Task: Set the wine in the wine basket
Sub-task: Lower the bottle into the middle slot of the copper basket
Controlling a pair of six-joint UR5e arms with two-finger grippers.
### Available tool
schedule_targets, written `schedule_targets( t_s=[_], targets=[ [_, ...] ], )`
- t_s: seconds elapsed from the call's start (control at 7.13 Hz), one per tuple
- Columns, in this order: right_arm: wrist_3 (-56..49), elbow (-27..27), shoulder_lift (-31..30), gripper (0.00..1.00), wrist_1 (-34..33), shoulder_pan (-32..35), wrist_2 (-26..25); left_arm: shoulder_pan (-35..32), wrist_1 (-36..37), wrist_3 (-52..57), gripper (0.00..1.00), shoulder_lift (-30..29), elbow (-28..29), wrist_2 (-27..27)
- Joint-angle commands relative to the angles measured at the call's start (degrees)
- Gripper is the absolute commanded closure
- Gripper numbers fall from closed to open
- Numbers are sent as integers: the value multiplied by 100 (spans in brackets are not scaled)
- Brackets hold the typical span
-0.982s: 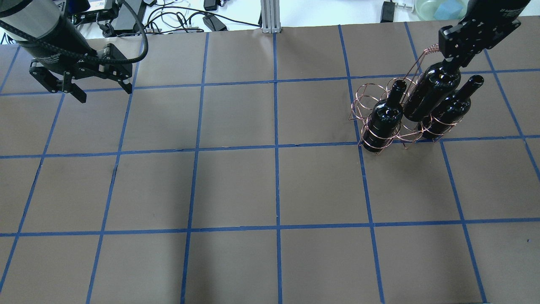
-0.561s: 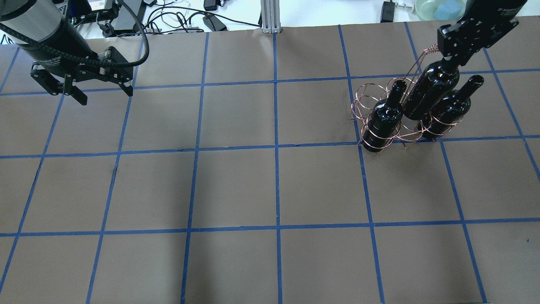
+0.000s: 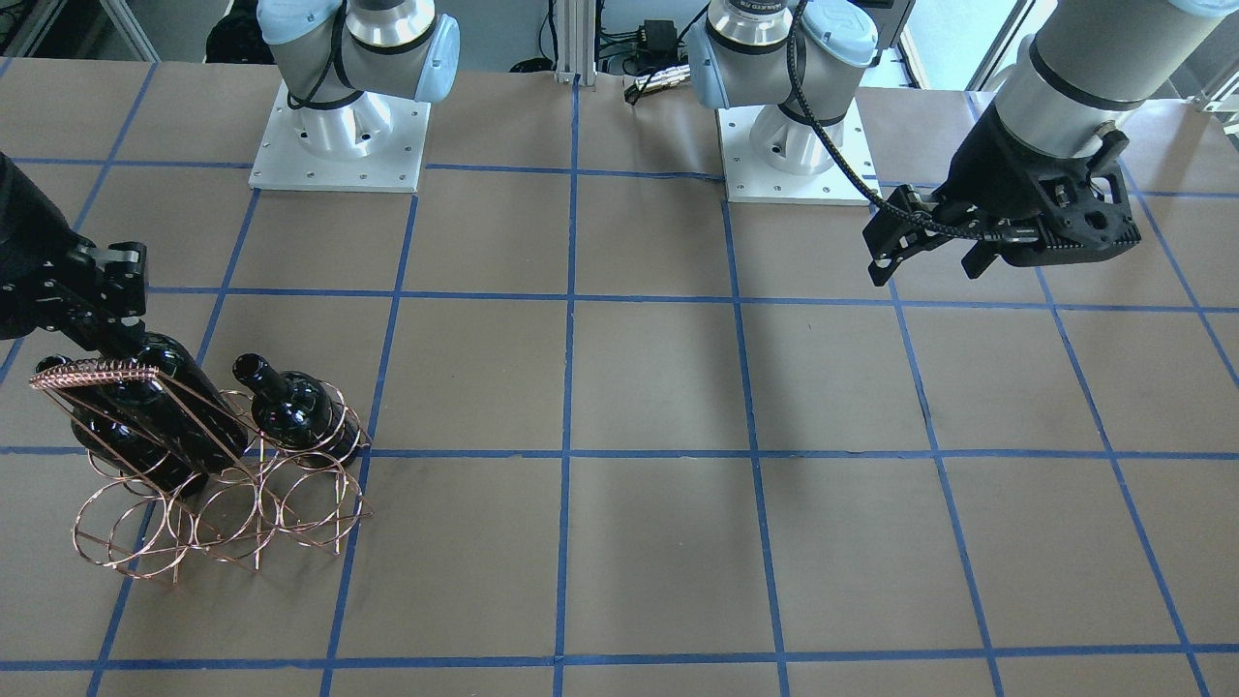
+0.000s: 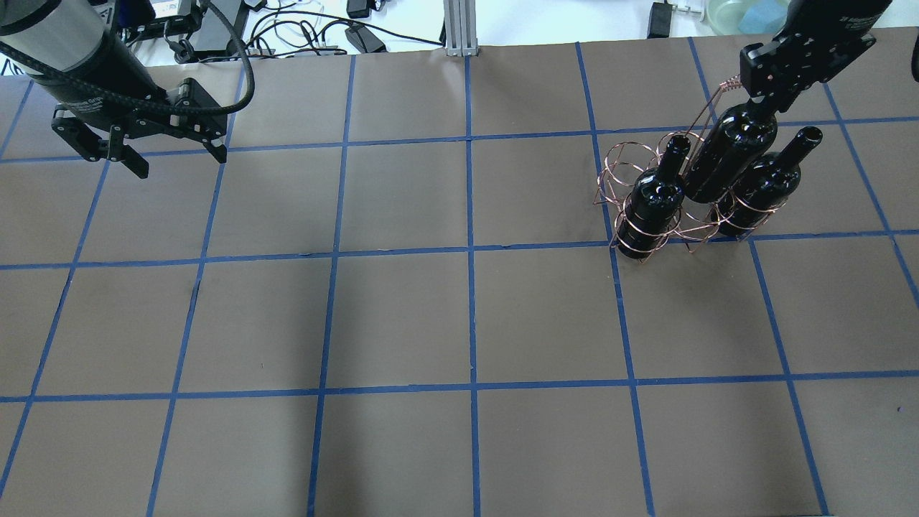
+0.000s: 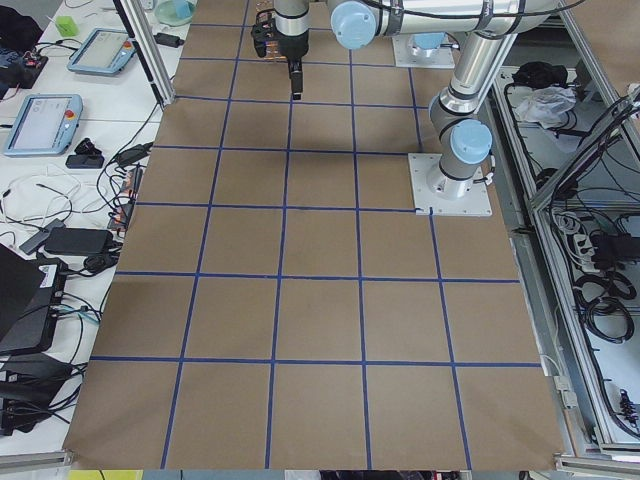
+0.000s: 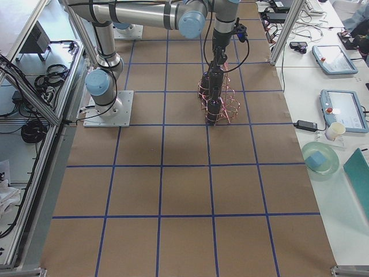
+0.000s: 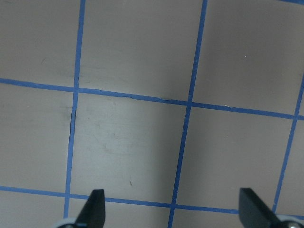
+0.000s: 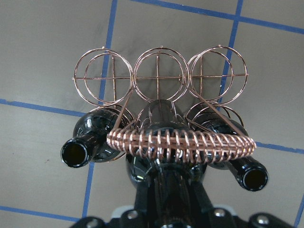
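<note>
The wine basket (image 4: 628, 169) is a copper wire rack at the table's far right; it also shows in the front view (image 3: 227, 508) and the right wrist view (image 8: 159, 76). My right gripper (image 4: 770, 100) is shut on the neck of the wine (image 4: 731, 154), a dark bottle held tilted under the coiled handle (image 8: 180, 142), with its base in the middle ring of the row nearer the robot. Two look-alike bottles (image 4: 655, 195) (image 4: 764, 183) stand in the rings on either side. My left gripper (image 4: 179, 161) is open and empty, hovering over the far left of the table.
The three rings of the basket's far row (image 8: 218, 71) hold nothing. Cables and boxes (image 4: 301, 29) lie beyond the table's far edge. The robot's two bases (image 3: 339, 126) stand at the table's near side. The brown table (image 4: 467, 323) has a blue tape grid.
My right gripper has hardly moved with the wine, and the bottle sits about where it was in the basket. The left gripper has barely moved.
</note>
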Motion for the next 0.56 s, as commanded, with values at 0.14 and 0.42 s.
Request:
schedule_targets(
  t_s=[0.14, 0.42],
  targets=[
    [13, -4, -18, 100, 97, 1, -110, -265, -74, -7, 0, 185, 11, -58],
    [4, -4, -27, 100, 150, 1, -146, -530, -65, -16, 0, 273, 11, -49]
  ],
)
